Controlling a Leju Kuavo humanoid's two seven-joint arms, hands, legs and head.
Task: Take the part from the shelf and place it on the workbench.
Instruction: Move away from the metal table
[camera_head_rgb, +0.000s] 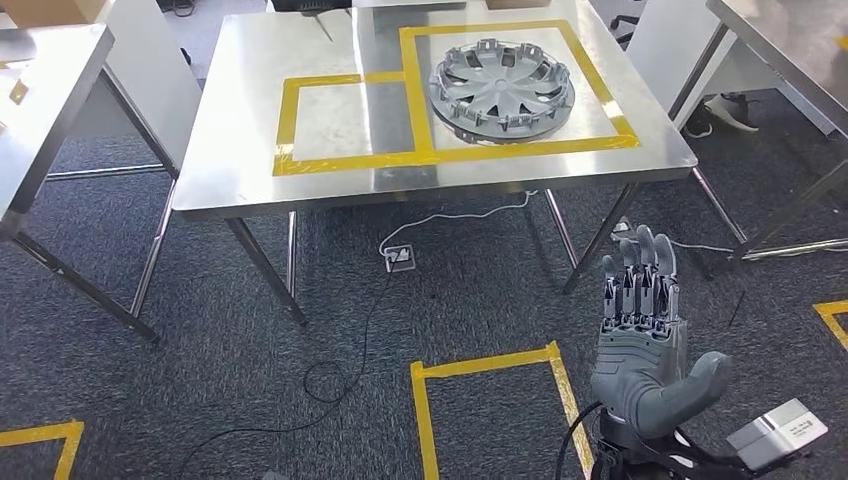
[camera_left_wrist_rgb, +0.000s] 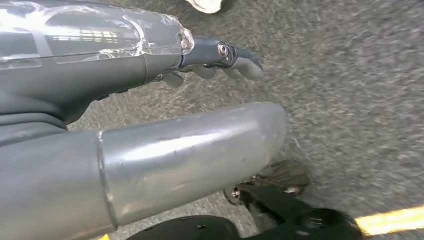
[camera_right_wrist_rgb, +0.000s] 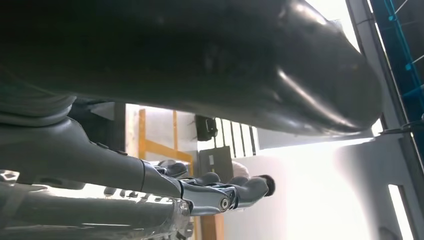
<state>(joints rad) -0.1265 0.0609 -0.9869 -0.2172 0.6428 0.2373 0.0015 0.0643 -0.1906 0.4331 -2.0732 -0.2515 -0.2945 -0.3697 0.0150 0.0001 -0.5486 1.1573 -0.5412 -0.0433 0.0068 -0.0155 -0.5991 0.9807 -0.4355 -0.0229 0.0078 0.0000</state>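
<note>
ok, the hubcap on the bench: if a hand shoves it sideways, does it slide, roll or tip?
The hubcap lies flat on the steel workbench, so it would likely slide, not roll. Wide and low, it seems unlikely to tip. It looks like thin spoked plastic with rim clips, so probably light for its size, slightly flexible, and the clips may catch or snap.

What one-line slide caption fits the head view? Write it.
Wheel cover lies on the taped steel workbench; right hand is empty, raised over the carpet.

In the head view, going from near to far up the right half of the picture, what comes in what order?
Right hand → table legs → yellow tape border → grey wheel cover on the steel workbench.
</note>
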